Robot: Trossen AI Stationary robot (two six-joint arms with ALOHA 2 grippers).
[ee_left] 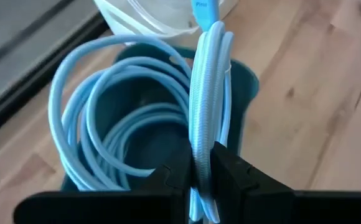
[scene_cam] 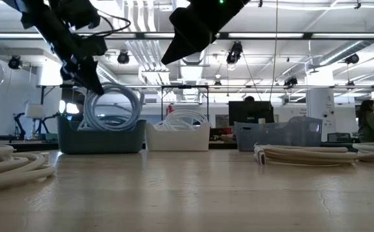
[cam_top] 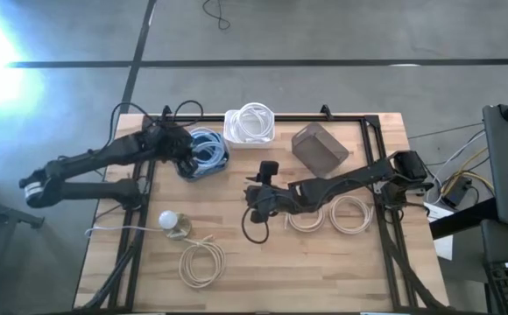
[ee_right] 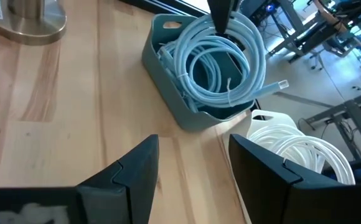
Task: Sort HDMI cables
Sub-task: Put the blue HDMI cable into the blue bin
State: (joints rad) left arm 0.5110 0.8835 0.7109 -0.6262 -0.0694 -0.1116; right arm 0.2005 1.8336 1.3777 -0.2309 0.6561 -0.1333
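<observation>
My left gripper is shut on a light blue cable coil over the teal bin, which holds more light blue coils. In the low view this coil stands on edge in the teal bin. My right gripper is open and empty, raised above the table's middle. White coils lie in a white bin. Two beige coils lie on the table under the right arm and one lies near the front. My left gripper pinches the bundled strands of the light blue coil between its two fingers, at the coil's upper rim. The fingers come from above, pointing down, and lie across the strands. The coil hangs on edge below them, its lower part inside the teal bin.
An empty grey bin stands at the back right. A round white bulb on a metal base with a thin cord stands at the front left. A dark frame runs round the table's edges. Bare wood lies at the front.
</observation>
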